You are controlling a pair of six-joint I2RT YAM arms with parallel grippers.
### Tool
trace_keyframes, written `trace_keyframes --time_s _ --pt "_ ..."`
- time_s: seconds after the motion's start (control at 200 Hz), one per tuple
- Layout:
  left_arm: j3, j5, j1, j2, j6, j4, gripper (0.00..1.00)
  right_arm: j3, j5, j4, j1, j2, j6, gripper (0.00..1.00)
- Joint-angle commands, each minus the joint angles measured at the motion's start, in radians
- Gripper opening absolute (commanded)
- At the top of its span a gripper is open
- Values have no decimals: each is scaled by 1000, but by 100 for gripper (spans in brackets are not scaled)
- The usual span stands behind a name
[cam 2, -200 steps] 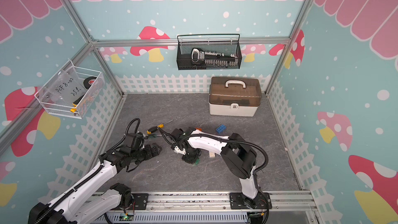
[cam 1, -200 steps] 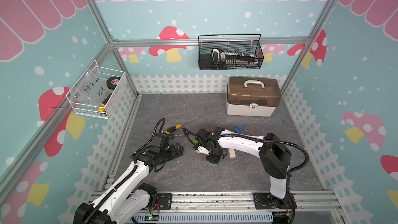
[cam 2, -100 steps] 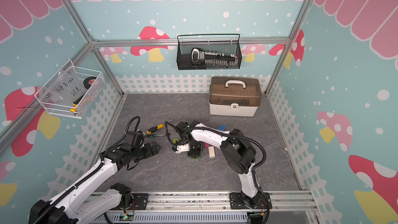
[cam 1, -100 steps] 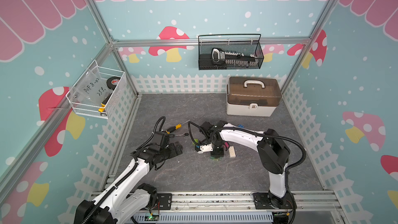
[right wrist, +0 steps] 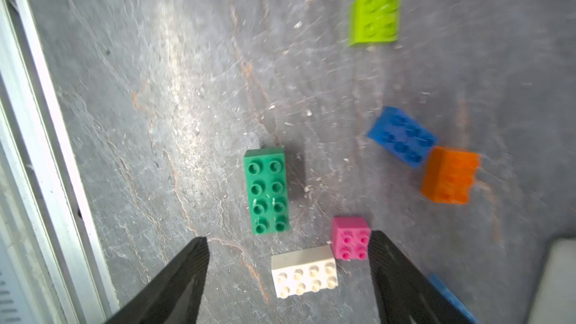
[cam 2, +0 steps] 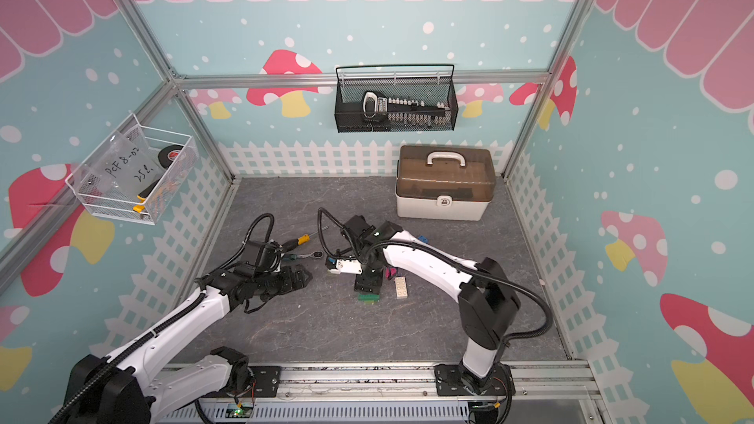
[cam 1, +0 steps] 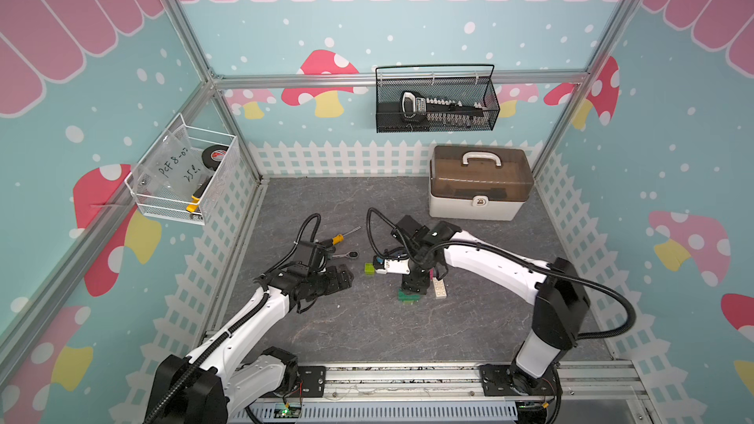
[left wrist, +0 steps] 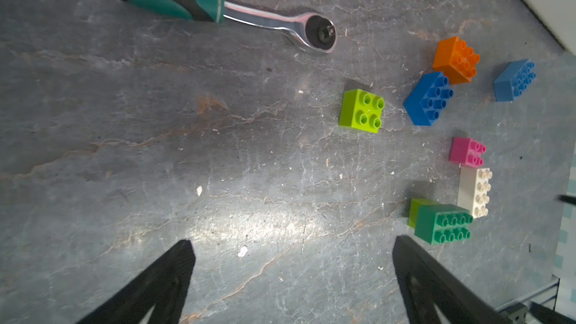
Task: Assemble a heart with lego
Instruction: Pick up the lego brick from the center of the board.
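Note:
No heart is in view; the lego lies loose on the grey floor. A dark green brick (left wrist: 444, 222) (right wrist: 266, 191) (cam 1: 409, 297) sits on a lime brick (left wrist: 416, 210). Beside it lie a white brick (right wrist: 304, 271) (cam 1: 440, 289) and a pink brick (right wrist: 350, 238). Farther off are a second lime brick (left wrist: 361, 110) (cam 1: 369, 269), an orange brick (left wrist: 456, 59) and two blue bricks (left wrist: 428, 98) (left wrist: 514, 79). My right gripper (right wrist: 288, 238) (cam 1: 414, 283) hangs open above the green and white bricks, holding nothing. To their left, my left gripper (left wrist: 294, 243) (cam 1: 342, 277) is open and empty over bare floor.
A ratchet wrench (left wrist: 218, 10) and a yellow-handled screwdriver (cam 1: 338, 238) lie behind the left gripper. A brown-lidded toolbox (cam 1: 479, 183) stands at the back right. A black mesh basket (cam 1: 436, 99) and a white wire basket (cam 1: 183, 175) hang on the walls.
My right gripper's jaws have gone from shut to open, and it has risen a little over the dark green brick. The left arm has barely moved.

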State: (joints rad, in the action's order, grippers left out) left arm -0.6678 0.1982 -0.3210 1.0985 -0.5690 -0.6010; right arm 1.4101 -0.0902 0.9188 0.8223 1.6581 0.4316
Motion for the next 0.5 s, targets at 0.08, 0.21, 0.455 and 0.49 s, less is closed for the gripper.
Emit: trace_keyframes --time_s 0.08,0.21,0.455,0.49 --pt "-99 22 -28 86 79 20 98 -179 148 -76 -112 -162 -486 81" --pt "-156 5 -84 163 110 37 98 -344 161 -132 -175 -263 -734 81" --pt "-399 -171 -296 414 308 29 91 -478 145 -255 -325 -284 -930 85" --pt "-445 -197 -323 467 357 30 88 -491 138 -282 -334 -287 -938 88"
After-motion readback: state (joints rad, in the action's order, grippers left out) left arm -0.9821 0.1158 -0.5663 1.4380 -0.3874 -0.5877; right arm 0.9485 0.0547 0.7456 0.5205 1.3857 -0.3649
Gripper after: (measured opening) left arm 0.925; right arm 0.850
